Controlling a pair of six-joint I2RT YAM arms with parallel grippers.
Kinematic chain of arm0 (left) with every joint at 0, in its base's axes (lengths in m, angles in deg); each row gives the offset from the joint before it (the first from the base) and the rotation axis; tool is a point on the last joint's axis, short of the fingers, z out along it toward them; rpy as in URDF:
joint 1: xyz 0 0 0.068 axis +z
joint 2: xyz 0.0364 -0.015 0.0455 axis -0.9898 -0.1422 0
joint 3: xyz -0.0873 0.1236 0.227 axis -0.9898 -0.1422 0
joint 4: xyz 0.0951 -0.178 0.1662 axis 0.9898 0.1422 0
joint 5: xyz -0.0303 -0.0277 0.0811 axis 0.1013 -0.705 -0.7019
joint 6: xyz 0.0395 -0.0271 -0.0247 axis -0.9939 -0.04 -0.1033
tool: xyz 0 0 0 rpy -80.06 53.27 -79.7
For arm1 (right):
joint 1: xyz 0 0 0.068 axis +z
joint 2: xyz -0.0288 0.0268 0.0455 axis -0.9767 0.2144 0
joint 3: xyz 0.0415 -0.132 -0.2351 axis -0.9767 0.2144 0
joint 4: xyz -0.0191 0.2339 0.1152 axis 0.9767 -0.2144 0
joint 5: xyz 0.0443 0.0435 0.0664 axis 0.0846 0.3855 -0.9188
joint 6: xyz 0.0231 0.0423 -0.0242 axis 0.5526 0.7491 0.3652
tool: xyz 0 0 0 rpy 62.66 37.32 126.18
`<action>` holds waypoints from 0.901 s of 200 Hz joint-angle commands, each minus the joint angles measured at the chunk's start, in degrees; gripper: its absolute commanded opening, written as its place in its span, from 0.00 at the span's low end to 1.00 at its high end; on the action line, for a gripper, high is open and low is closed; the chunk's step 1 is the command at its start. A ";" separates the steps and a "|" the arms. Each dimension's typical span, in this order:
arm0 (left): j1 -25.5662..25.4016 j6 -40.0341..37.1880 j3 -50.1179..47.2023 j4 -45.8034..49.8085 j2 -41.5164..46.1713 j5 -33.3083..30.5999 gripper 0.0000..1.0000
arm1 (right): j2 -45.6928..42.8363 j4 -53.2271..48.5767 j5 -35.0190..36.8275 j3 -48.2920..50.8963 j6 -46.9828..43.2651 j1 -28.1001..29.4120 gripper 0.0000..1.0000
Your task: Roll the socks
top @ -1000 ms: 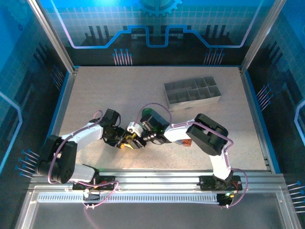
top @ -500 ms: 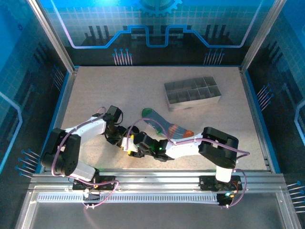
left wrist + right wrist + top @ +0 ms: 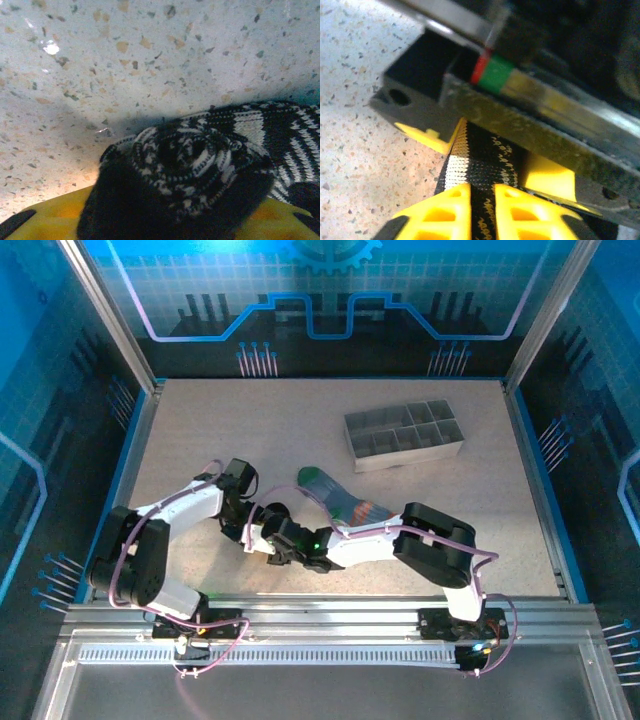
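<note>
- The black sock is sitting coiled into a roll on the surface, near-left of the grey divided tray; blurred dark and yellow shapes are cutting off its lower edge.
- The left claw is sitting right at the roll; how wide it is standing I cannot tell.
- The right claw is pinching a flat strip of the black sock, yellow fingertips nearly meeting.
- The blue-grey striped sock is lying between tray and claws, its orange-striped end under the right arm.
</note>
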 commanded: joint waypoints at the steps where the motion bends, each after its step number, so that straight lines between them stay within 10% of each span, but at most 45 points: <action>1: -0.57 0.76 -1.33 6.36 1.33 2.37 0.51 | 2.96 -7.95 -1.31 0.82 3.26 -2.91 0.06; 86: 6.69 5.90 -5.02 -6.43 15.85 6.88 0.92 | 4.10 -12.25 -18.40 4.17 12.37 -9.43 0.00; 180: 8.51 1.27 -8.91 -8.29 15.55 9.65 0.79 | 6.44 -13.87 -29.73 2.63 17.22 -16.25 0.00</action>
